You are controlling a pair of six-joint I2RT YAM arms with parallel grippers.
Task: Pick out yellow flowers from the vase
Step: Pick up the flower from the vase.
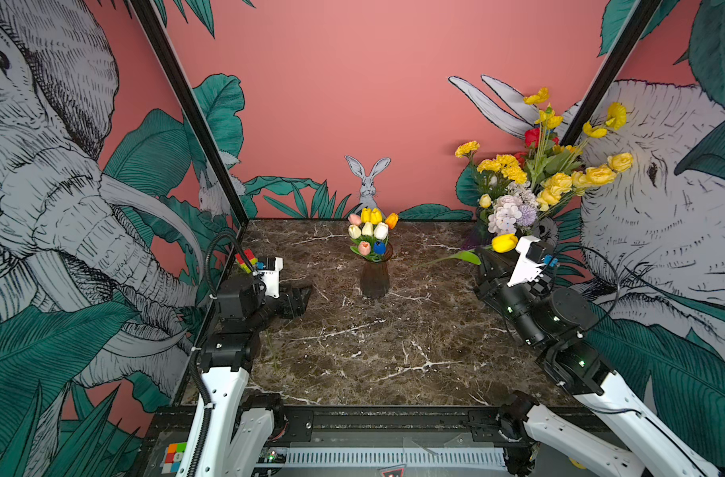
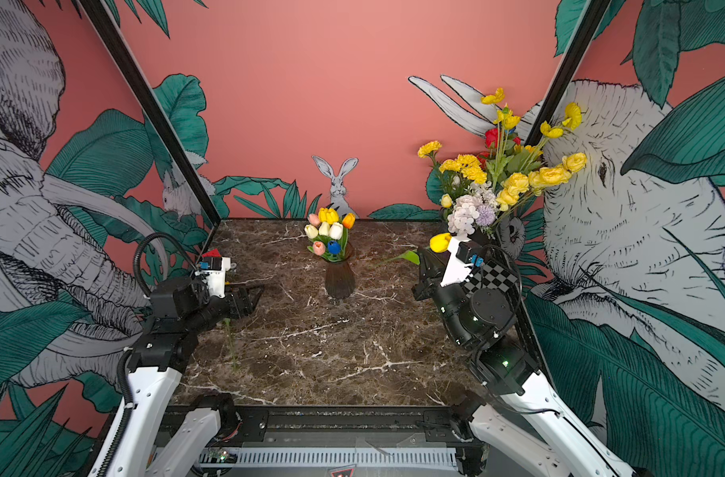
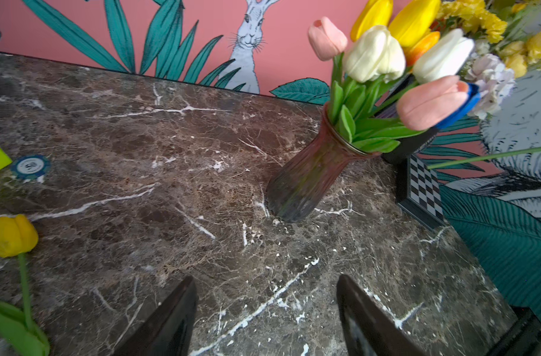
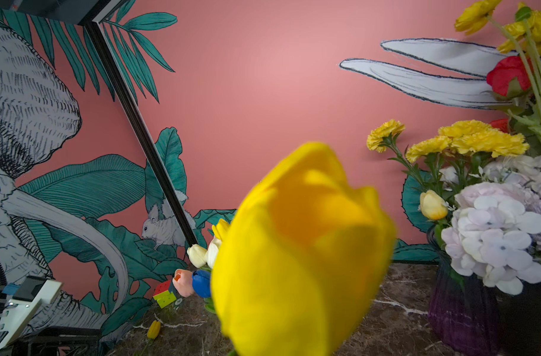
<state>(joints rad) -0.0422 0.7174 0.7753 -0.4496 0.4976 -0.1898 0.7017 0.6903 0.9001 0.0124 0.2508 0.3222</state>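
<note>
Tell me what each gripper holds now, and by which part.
The right gripper holds a yellow artificial tulip by its green stem, apparently near the head; the contact is hidden. The open left gripper holds nothing.

Faint "50" on blue poker chip (image 3: 30, 166)

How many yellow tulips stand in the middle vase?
2, at the back of the bunch in the vase: one yellow tulip beside the upper pink tulip, another yellow tulip beside the orange tulip. More may be hidden.
</note>
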